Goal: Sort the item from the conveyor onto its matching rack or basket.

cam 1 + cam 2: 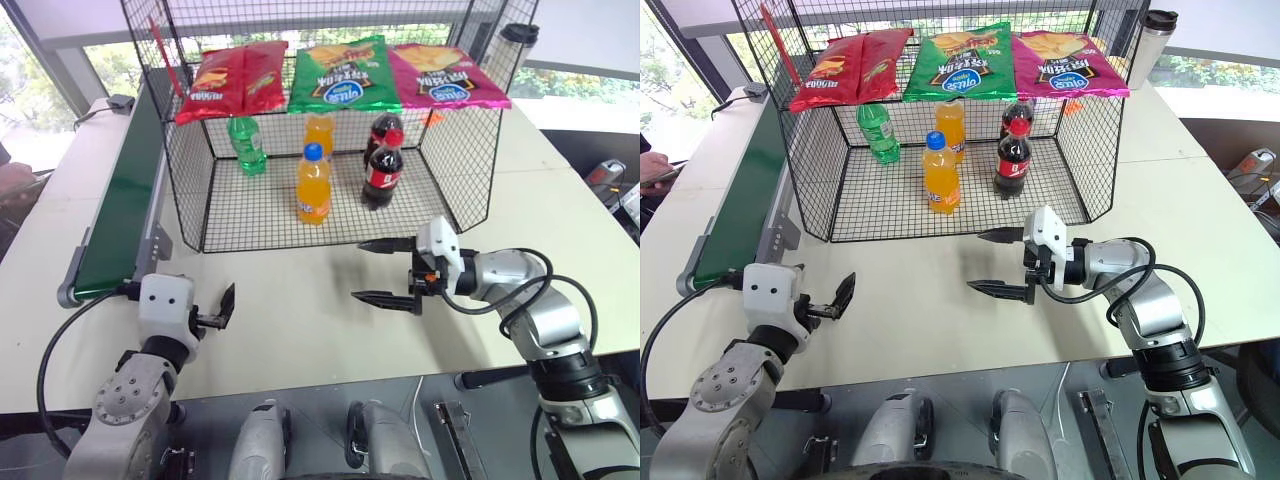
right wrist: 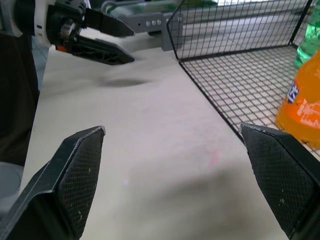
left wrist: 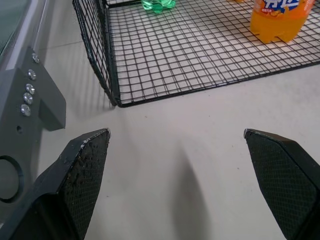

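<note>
A: Where do we see the green bottle (image 1: pixel 246 146) with respect to our fingers?

B: It stands upright on the mesh floor of the black wire basket (image 1: pixel 192 205), in the far left corner, well apart from both grippers. We cannot make out its cap, as the red chip bag (image 1: pixel 232 80) on the upper rack overhangs it. Neither gripper holds anything.

A: And how do our hands sit?

B: Our left gripper (image 1: pixel 222 307) hovers over the bare tabletop (image 1: pixel 290 320) just beside the near end of the conveyor (image 1: pixel 122 205), pointing forward toward the basket's near left corner, with both fingers spread wide. Our right gripper (image 1: pixel 383 270) is turned sideways toward our left, held above the table just in front of the basket's near edge, its two black fingers also wide apart and side by side. In the right wrist view we look across the table at the left gripper.

A: What room do we have?

B: The table between the two grippers is open. Inside the basket an orange bottle (image 1: pixel 313 186) stands nearest the front, a second orange bottle (image 1: pixel 319 134) behind it, and two cola bottles (image 1: pixel 382 168) to the right. The mesh floor in front of the green bottle is free
</note>
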